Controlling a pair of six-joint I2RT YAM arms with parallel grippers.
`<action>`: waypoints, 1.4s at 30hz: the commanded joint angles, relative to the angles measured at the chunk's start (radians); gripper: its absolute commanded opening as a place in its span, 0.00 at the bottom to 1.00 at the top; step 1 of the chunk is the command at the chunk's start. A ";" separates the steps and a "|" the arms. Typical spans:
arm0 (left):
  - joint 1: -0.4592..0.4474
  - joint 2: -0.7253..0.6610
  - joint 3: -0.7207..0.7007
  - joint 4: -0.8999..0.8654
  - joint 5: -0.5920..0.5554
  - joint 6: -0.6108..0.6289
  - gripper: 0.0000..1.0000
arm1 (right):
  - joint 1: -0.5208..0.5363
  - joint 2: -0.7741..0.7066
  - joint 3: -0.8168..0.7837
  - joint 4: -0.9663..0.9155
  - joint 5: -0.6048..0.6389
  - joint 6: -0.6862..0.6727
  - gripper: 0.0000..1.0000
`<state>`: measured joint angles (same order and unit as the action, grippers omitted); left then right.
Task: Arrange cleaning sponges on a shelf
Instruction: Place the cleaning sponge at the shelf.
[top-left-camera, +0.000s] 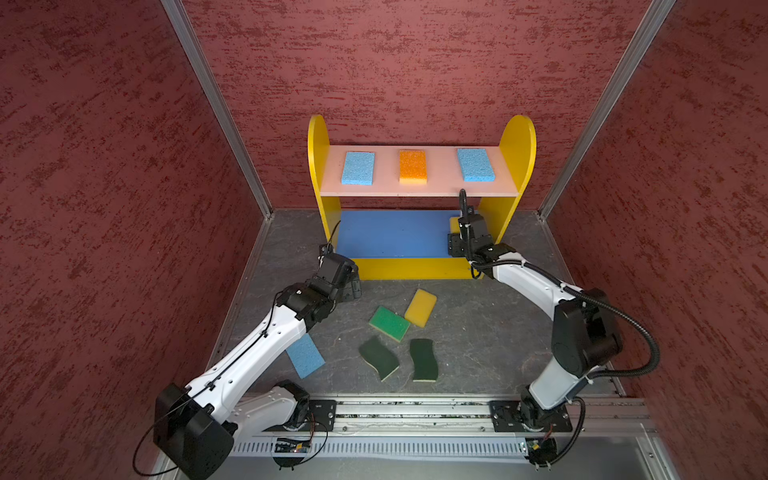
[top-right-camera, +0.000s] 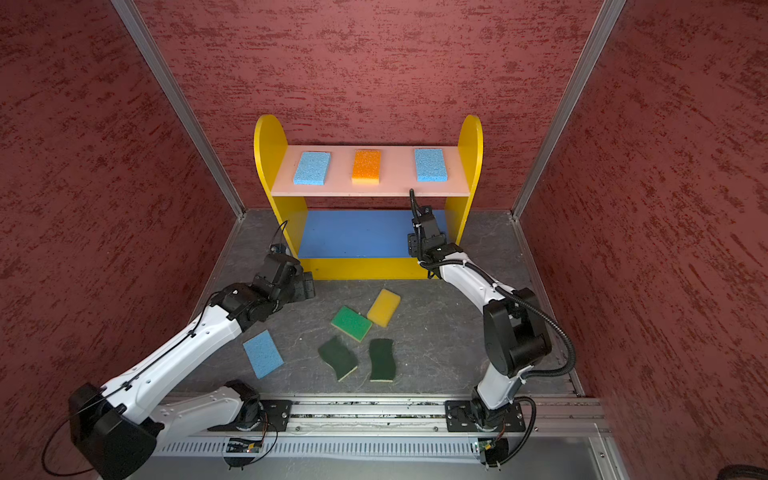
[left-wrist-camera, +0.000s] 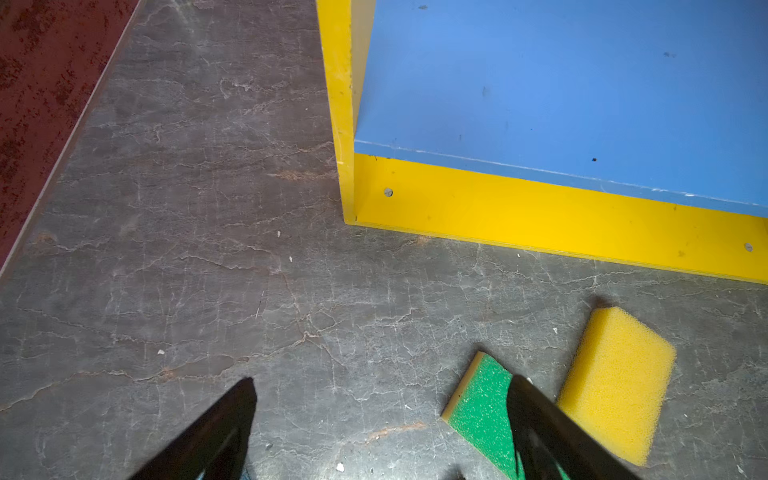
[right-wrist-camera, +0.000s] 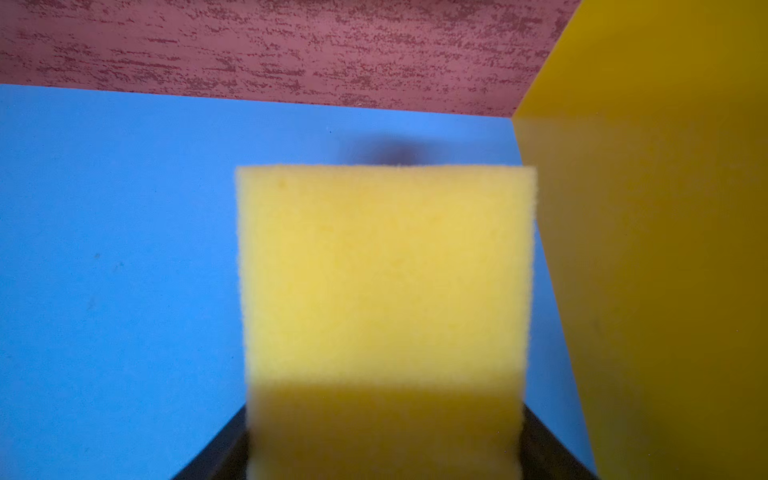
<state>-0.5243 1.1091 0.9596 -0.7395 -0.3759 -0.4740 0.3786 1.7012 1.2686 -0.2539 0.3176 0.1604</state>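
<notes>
1. Well, your shelf (top-left-camera: 519, 141) fills the upper middle of both top views. Its pink top board (top-left-camera: 444, 188) carries a tidy row: left-hand blue sponge (top-left-camera: 358, 168), orange-topped sponge (top-left-camera: 413, 166), right-hand blue sponge (top-left-camera: 476, 165).
2. Your right gripper (right-wrist-camera: 384, 440) is clenched on the held yellow sponge (right-wrist-camera: 384, 270) over the blue middle board (top-left-camera: 395, 232), close beside the side panel (right-wrist-camera: 644, 249). I judge this is to start a row there. Whether the sponge touches the board is unclear, and in the top views the wrist hides it.
3. Your left gripper (left-wrist-camera: 382, 415) hangs spread and empty at the lower frame edge. One finger covers part of the bright green sponge (left-wrist-camera: 478, 407), probably the next pick, beside the loose yellow sponge (left-wrist-camera: 615, 382).
4. Lower centre, two dark green sponges (top-left-camera: 379, 357) and the floor blue sponge (top-left-camera: 305, 357) wait, the latter half under your forearm.
</notes>
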 joint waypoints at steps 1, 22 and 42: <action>0.006 -0.004 0.022 0.008 -0.013 0.003 0.95 | -0.023 0.034 0.006 -0.020 0.024 0.013 0.73; 0.000 -0.002 0.029 0.008 -0.001 0.001 0.95 | -0.023 0.017 0.016 -0.039 0.054 -0.004 0.78; -0.015 -0.041 0.022 -0.020 -0.011 -0.029 0.95 | -0.023 -0.005 0.029 -0.052 -0.003 0.021 0.82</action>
<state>-0.5339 1.0866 0.9634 -0.7429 -0.3756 -0.4931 0.3756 1.7042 1.2686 -0.2733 0.3317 0.1658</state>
